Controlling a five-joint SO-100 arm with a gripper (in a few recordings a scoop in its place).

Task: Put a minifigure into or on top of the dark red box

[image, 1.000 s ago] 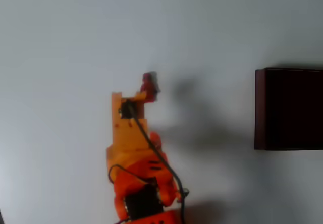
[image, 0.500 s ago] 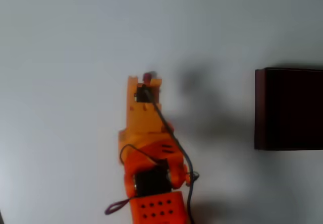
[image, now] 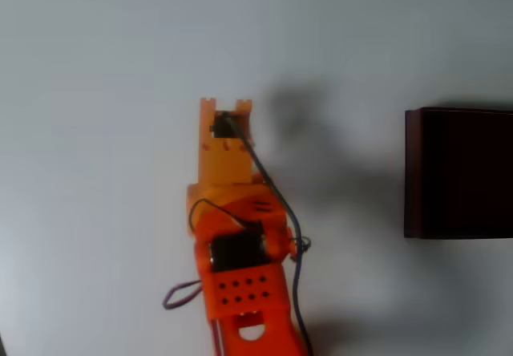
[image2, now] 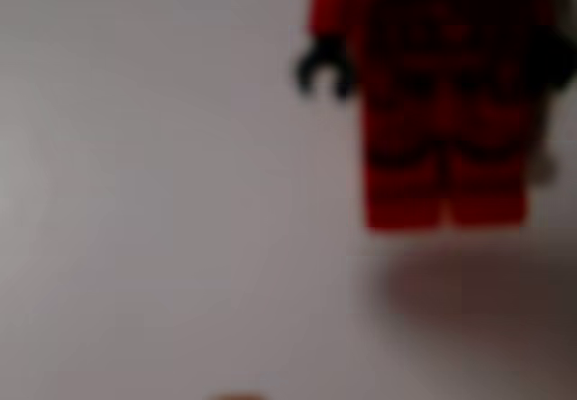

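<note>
Blurred minifigure (image2: 442, 103), head cropped off.

Overhead: arm (image: 232, 236) left of centre, dark red box (image: 458, 173) well apart at right edge.

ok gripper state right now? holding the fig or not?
Orange two-finger gripper: open or shut cannot be told, its fingers are hidden under the arm in the overhead view. The tiny red toy minifigure fills the blurred wrist view; no grip is visible.

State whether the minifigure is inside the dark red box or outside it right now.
Outside. The wrist view shows the minifigure against pale table, and overhead the dark red box sits far right of the arm.
</note>
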